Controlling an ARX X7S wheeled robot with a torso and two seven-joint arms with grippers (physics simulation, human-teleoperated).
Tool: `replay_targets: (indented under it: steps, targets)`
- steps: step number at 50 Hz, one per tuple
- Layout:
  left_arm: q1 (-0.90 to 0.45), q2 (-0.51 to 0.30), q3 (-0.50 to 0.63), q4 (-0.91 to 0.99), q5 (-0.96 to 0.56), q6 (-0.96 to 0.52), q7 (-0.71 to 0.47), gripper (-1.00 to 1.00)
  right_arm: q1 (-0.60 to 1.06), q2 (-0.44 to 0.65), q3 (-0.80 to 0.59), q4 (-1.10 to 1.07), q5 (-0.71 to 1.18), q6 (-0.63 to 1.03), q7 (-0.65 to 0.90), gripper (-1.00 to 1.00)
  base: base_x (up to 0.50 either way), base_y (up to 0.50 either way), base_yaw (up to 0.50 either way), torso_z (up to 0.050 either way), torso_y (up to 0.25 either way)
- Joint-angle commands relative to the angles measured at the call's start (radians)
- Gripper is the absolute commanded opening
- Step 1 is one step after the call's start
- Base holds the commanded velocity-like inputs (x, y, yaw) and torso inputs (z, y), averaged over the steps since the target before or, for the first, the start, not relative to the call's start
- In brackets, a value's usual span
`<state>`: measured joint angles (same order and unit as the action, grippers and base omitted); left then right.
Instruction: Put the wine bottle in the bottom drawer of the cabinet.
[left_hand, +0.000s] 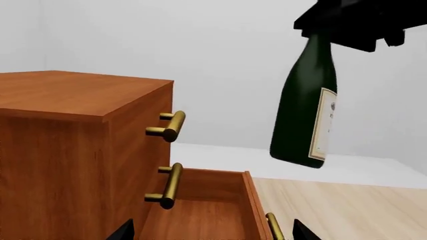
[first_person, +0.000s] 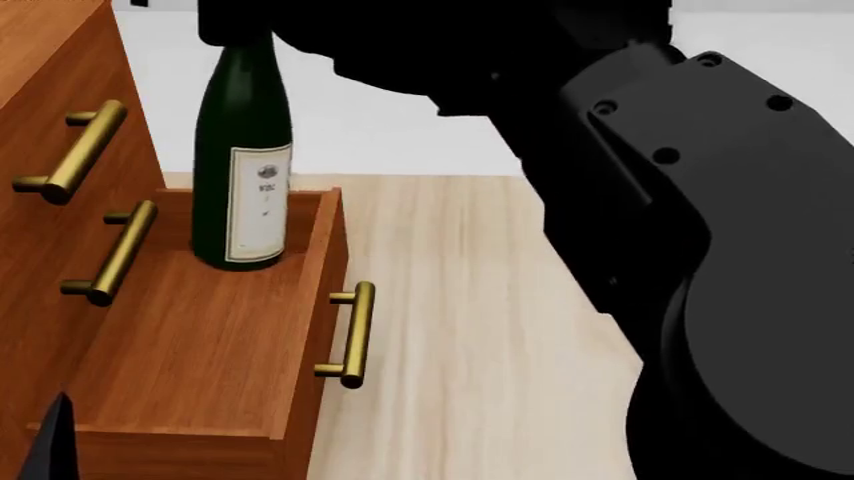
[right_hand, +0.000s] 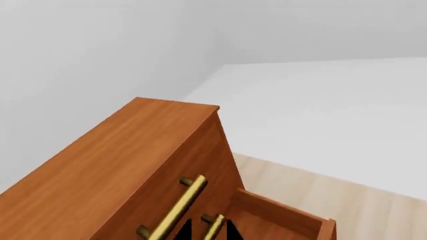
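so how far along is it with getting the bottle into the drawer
Done: the bottom drawer of the cabinet is pulled open. In hand: the right gripper holds the wine bottle by its neck, upright over the drawer's back end; the left wrist view shows it still in the air. Left: lower and release it.

The right arm (first_person: 721, 250) is seen in the head view as a bulky matte black body built of rounded, smooth casings. A flat angular plate near its upper part is fastened with four small round screws, dark as the shell. No cables or markings can be made out. Black pointed fingertips (left_hand: 120, 231) are shown in the left wrist view.
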<state>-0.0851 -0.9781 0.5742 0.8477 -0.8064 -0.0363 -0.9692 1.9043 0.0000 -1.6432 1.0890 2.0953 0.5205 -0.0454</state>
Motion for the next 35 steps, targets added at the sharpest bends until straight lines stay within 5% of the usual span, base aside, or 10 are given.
replay_targets:
  steps: [1, 35]
  targets:
    - [0.02, -0.005, -0.001, 0.0, 0.016, 0.016, 0.002, 1.0, 0.001, 0.0, 0.017, -0.006, 0.042, -0.023, -0.022, -1.0, 0.0, 0.0, 0.0, 0.0, 0.0]
    - [0.031, -0.012, -0.001, -0.003, 0.042, 0.025, 0.01, 1.0, -0.007, 0.0, 0.019, -0.045, 0.15, -0.033, -0.056, -1.0, 0.0, 0.0, 0.0, 0.0, -0.016]
